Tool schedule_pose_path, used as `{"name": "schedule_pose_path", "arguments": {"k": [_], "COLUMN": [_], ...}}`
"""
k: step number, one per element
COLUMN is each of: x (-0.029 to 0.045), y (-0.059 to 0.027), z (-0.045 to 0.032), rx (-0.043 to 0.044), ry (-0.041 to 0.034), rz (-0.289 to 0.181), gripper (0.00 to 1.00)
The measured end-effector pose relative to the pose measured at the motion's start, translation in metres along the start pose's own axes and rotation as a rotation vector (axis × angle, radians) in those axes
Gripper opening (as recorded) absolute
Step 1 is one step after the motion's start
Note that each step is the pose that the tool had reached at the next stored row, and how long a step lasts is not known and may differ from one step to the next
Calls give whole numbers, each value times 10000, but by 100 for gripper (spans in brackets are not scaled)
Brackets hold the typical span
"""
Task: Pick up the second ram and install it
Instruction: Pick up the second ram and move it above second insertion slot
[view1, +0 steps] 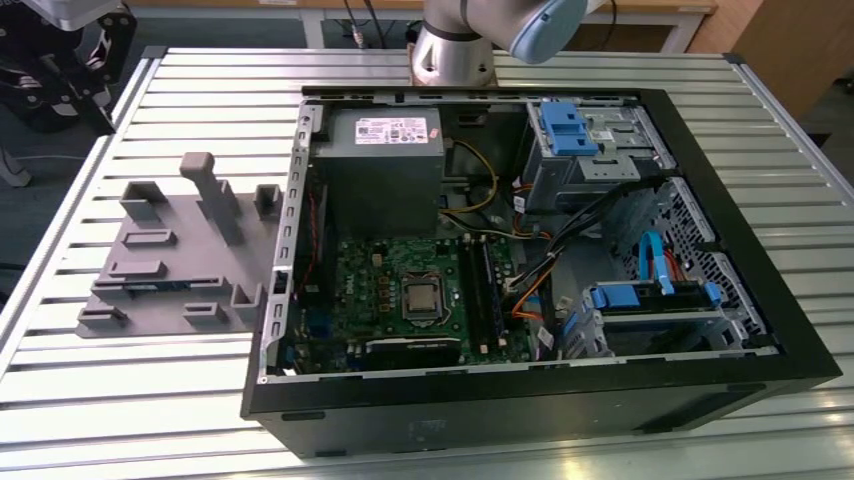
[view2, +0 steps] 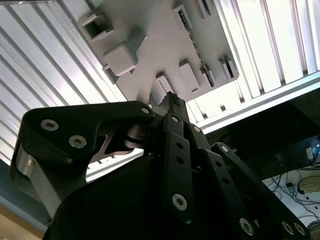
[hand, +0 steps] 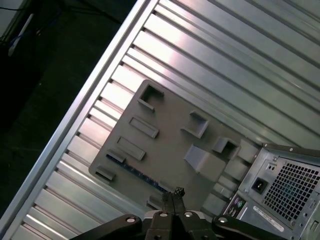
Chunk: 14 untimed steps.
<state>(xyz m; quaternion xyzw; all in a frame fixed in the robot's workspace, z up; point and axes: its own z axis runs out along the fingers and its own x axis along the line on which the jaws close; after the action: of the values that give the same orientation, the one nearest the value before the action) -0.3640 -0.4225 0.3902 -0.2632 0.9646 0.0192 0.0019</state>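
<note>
One gripper (hand: 173, 193), its two fingers closed together on nothing, hangs over one grey holder (hand: 165, 145). One second ram (hand: 134, 171), seemingly a blue strip, lies along the holder's edge. In the exterior view, the holder sits at nine o'clock from one open computer case (view1: 534, 400).

Second ram (hand: 132, 171) mostly sunk in holder (hand: 170, 142) slot; arm (view1: 461, 45) cut off by edge.
</note>
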Motion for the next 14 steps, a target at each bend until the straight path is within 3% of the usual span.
{"name": "schedule_pose_path", "arguments": {"k": [14], "x": [3], "y": [-2], "z": [0], "rx": [-7], "ry": [18], "rz": [-476], "gripper": [11]}}
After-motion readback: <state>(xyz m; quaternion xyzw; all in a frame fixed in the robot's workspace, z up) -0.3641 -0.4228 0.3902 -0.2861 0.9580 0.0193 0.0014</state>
